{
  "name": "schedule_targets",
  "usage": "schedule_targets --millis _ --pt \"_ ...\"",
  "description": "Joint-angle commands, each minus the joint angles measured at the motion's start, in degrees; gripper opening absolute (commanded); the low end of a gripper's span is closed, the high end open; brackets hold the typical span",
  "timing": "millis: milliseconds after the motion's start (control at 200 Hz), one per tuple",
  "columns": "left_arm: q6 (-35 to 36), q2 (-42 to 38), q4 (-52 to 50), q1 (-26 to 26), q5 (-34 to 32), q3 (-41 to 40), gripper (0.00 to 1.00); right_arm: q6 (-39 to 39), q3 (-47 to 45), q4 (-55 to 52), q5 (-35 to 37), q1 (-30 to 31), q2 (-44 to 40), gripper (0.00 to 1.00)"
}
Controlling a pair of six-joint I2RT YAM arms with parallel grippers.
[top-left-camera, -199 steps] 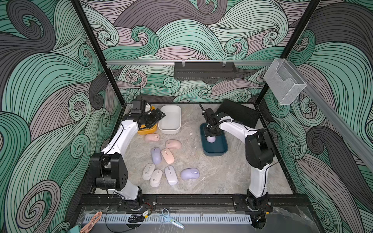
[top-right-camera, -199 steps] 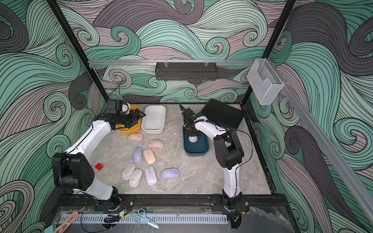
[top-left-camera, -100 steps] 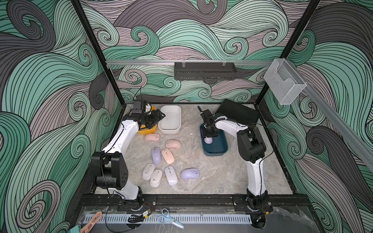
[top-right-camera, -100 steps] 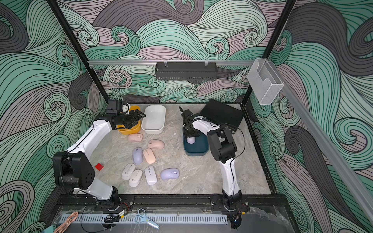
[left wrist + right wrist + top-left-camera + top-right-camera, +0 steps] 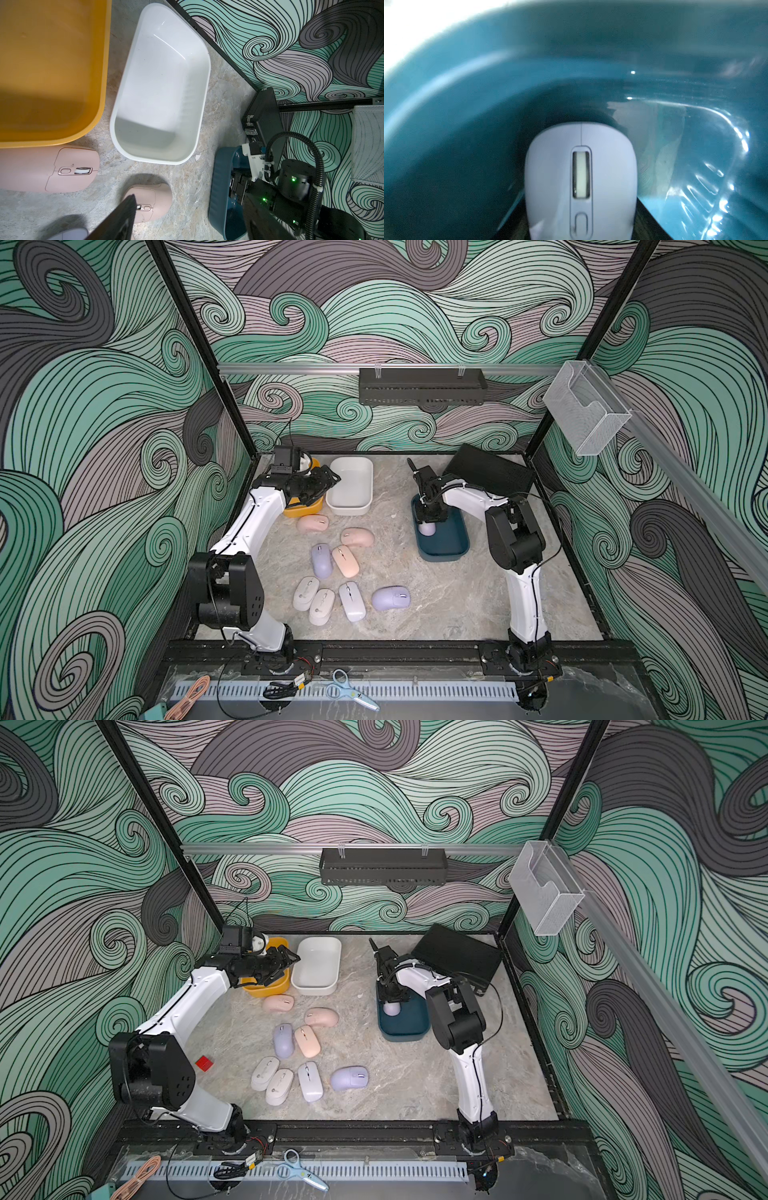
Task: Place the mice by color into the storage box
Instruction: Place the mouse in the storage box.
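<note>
My right gripper [image 5: 428,519] [image 5: 580,225] is shut on a lavender mouse [image 5: 427,529] [image 5: 580,176] low inside the teal box [image 5: 446,556] [image 5: 446,87]. On the table lie three pink mice [image 5: 313,523] [image 5: 357,537] [image 5: 345,561], two lavender mice [image 5: 322,560] [image 5: 391,598] and three off-white mice [image 5: 306,593] [image 5: 321,606] [image 5: 352,601]. Open and holding nothing, my left gripper [image 5: 328,481] [image 5: 187,209] hovers between the yellow box [image 5: 305,511] [image 5: 99,87] and the white box [image 5: 351,508] [image 5: 158,161], both with nothing inside.
A black case [image 5: 488,470] leans at the back right, close behind the teal box. A small red block [image 5: 204,1063] lies by the left arm's base. Scissors [image 5: 349,689] and cables rest on the front rail outside the table.
The right arm's elbow has swung inward, and the held lavender mouse has shifted slightly left inside the teal box. The left arm has not moved.
</note>
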Motion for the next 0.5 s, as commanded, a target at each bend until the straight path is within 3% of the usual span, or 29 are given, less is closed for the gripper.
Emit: schedule_targets --millis 0,495 --pt "1.0 0.5 -0.8 -0.1 0.3 1.8 0.8 -0.1 1.2 -0.2 -1.6 -0.6 0.5 0.59" --pt "1.1 0.7 -1.0 -0.2 0.4 2.0 0.79 -0.8 -0.9 -2.6 -1.2 -0.8 -7.8 0.67"
